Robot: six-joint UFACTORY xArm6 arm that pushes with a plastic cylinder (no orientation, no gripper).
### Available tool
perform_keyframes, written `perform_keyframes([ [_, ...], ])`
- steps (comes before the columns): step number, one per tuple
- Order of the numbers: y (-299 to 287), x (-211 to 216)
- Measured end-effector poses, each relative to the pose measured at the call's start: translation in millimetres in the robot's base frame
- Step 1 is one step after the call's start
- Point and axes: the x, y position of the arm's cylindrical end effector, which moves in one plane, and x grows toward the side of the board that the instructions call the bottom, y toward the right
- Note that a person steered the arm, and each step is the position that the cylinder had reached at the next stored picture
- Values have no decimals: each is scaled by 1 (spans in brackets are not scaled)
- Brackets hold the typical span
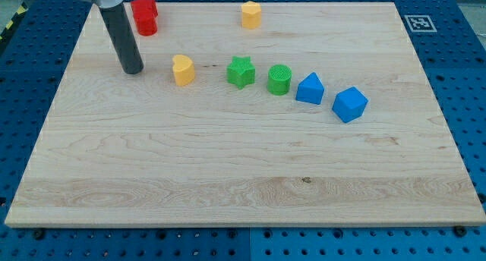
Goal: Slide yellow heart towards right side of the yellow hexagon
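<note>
My tip (133, 70) rests on the board (rod nearly upright).

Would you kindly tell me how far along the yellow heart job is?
Nothing looks done: the yellow heart sits well below-left of the yellow hexagon. In hand: my tip stands left of the heart, apart from it. Left: pushing the heart up to the hexagon's right side.

We've got open board btwn the yellow heart (183, 70) and yellow hexagon (251, 14), nothing in that lane. A green star (241, 71) sits just right of the heart, w/ a green cylinder (279, 80) and two blue blocks (310, 89) (349, 104) beyond. Red block (145, 15) stands top left by our tip (133, 70).
</note>
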Motion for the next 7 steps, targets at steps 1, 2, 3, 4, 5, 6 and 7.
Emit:
perform_keyframes([
  [1,39,13],
  [2,70,28],
  [3,84,28],
  [4,105,21],
  [5,124,13],
  [6,133,4],
  [7,141,-9],
])
